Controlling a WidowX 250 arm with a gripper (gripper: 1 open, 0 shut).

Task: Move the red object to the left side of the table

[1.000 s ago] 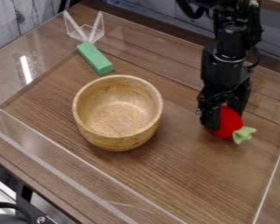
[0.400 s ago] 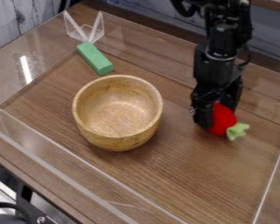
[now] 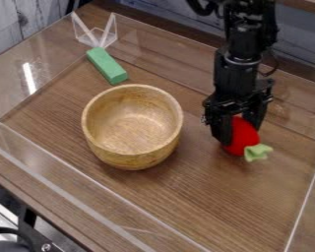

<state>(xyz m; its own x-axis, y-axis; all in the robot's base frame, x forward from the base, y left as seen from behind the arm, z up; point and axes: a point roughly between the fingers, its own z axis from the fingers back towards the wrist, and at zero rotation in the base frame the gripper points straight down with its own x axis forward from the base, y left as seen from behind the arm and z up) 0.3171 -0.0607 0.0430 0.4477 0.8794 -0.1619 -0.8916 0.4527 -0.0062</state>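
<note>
Tool: the tool (image 3: 236, 126) is pointed straight down at the right of the frame, its jaws spread wide on either side of the red strawberry toy (image 3: 244, 139); whether the toy is gripped or lifted cannot be told.
Strawberry toy: it is found between the jaws at right of centre, its long axis slanting to the lower right, green stem outermost.
Desk: the desk (image 3: 147, 202) stretches left past the wooden bowl (image 3: 131, 124), which is judged to lie across the path.
Green block: the green block (image 3: 106, 65) is seen at upper left.
</note>
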